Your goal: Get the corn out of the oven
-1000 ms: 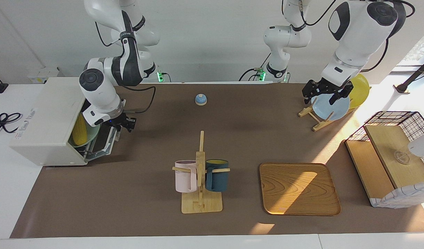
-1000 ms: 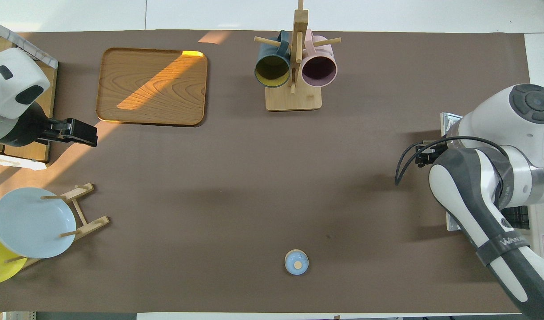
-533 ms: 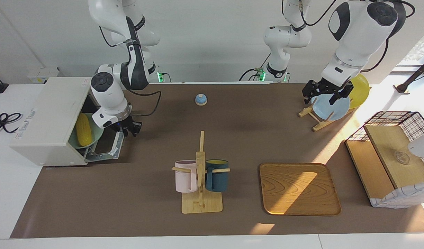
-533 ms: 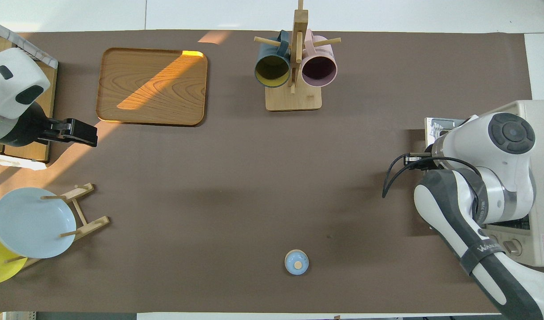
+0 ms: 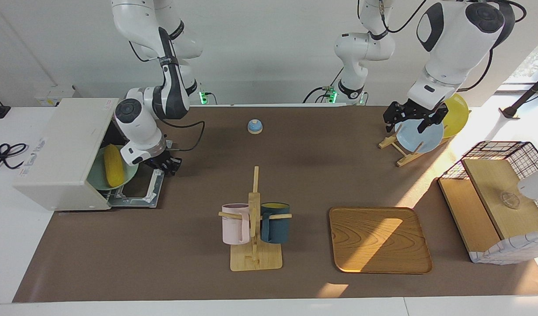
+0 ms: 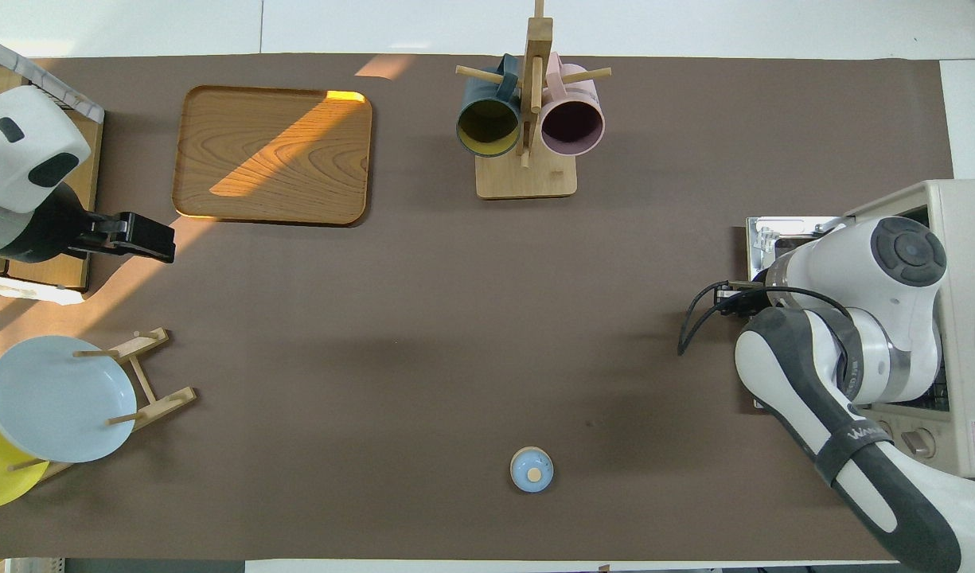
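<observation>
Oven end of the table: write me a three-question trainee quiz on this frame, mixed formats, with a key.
1. True or false: the corn lies on a green plate inside the oven.
2. Which gripper is at the oven's lowered door: A) left gripper B) right gripper?
3. Fill in: the left gripper hangs between the wooden tray and the ____ plate on the wooden rack.

Key: 1 true; 2 B; 3 blue.

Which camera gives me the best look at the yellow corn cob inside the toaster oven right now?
The facing view. It shows the bright yellow corn cob lying on a pale green plate in the open off-white toaster oven. In the overhead view the right arm and the oven's top hide the cob.
</observation>
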Tool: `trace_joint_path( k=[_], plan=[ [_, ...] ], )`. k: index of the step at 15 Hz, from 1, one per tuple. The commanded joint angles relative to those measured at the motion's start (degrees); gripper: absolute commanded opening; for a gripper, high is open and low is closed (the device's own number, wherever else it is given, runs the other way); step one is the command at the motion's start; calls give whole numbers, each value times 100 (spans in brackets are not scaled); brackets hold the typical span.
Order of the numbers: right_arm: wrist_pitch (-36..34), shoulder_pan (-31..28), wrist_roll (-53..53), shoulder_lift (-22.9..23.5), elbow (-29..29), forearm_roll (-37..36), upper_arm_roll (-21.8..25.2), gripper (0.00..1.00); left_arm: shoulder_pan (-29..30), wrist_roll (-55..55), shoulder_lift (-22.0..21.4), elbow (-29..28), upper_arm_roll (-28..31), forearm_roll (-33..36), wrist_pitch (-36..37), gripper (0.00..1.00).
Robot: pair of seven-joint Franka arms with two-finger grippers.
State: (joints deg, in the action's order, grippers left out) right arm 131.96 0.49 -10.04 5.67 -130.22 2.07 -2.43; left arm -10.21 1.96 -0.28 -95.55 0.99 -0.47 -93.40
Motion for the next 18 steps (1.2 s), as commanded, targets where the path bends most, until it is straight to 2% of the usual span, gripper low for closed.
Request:
trace_joint_path(
  k=[1,3,5,7,9,12,15,18],
  plan=[
    [199,398,-366,-66,-109,153,50,26,-25,-12,-43,36,24,135,86,100],
    [95,697,-429,-40,101,110,68,26,-25,-12,-43,36,24,135,86,100],
    [-431,672,-429,-31,426,-117,94,26,-25,-12,-43,36,24,135,86,100],
    [-1168,628,-438,-92,769,-766,129,28,-25,-12,-43,36,24,135,86,100],
    [-1558,392,-429,-223,867,-1382,129,29,-25,-12,-43,36,24,135,86,100],
    [-1638,-136,-315,-259,850,-1595,120,35,-25,-12,-43,36,24,135,86,100],
    [-1937,-119,-350,-268,885,-1972,120,36,-25,-12,-43,36,24,135,86,100],
    [-1744,-356,-175,-277,806,-2008,112,37,-25,-12,-43,36,24,135,86,100]
  ],
)
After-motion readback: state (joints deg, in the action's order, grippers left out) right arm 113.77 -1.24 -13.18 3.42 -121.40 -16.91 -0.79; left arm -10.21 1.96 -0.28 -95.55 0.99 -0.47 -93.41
